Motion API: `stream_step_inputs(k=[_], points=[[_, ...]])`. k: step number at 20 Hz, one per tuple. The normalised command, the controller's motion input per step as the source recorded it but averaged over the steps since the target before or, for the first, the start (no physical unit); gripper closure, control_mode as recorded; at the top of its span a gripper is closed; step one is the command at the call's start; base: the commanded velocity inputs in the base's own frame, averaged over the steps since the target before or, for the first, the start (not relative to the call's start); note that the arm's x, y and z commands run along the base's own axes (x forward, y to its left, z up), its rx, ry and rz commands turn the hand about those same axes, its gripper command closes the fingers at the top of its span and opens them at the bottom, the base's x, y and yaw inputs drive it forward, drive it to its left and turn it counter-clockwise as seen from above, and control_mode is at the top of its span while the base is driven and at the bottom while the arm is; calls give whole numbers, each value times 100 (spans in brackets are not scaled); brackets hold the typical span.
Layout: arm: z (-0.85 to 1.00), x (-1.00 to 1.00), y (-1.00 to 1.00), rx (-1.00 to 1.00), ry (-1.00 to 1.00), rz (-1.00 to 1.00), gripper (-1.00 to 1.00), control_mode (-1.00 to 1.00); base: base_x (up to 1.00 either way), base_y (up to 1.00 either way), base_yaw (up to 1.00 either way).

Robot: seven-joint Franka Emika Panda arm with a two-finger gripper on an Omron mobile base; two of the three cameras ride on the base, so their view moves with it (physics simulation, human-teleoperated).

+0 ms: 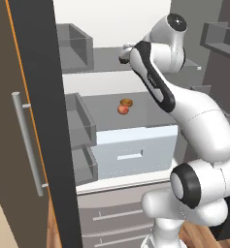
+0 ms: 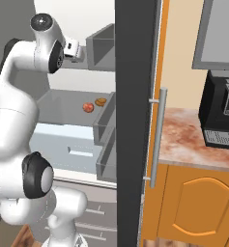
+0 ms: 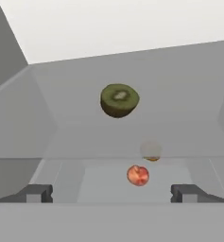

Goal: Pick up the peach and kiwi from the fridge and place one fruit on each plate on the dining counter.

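The fridge (image 1: 106, 80) stands open with my arm reaching onto its upper shelf. In the hand view the kiwi (image 3: 119, 100), olive-brown with a green cut face, lies on the glass shelf ahead of my gripper (image 3: 112, 194) and well apart from it. The gripper is open, its fingertips (image 3: 35, 193) wide apart with nothing between them. One shelf lower sits the peach (image 1: 123, 110) (image 2: 88, 107) (image 3: 138, 175), seen clear below the glass shelf's front edge in the hand view. The plates and the dining counter are out of view.
A flatter orange-brown item (image 1: 126, 102) (image 2: 101, 102) lies just behind the peach. Grey bins (image 1: 80, 121) line the fridge's left side, with a white drawer (image 1: 136, 150) below. The dark door (image 2: 133, 120) with its steel handle (image 2: 157, 137) stands beside a marbled counter (image 2: 183, 140) holding a black machine (image 2: 222, 113).
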Motion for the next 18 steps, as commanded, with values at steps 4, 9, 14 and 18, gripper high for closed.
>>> stream_step_inputs(k=[4, 9, 14, 18], points=[[0, 49, 1, 0, 0, 0, -100, -100, 0, 0, 0], [0, 56, 4, 0, 0, 0, -100, -100, 0, 0, 0], [0, 52, 10, 0, 2, 0, -100, -100, 0, 0, 0], [0, 52, 1, 0, 2, 0, -100, -100, 0, 0, 0]])
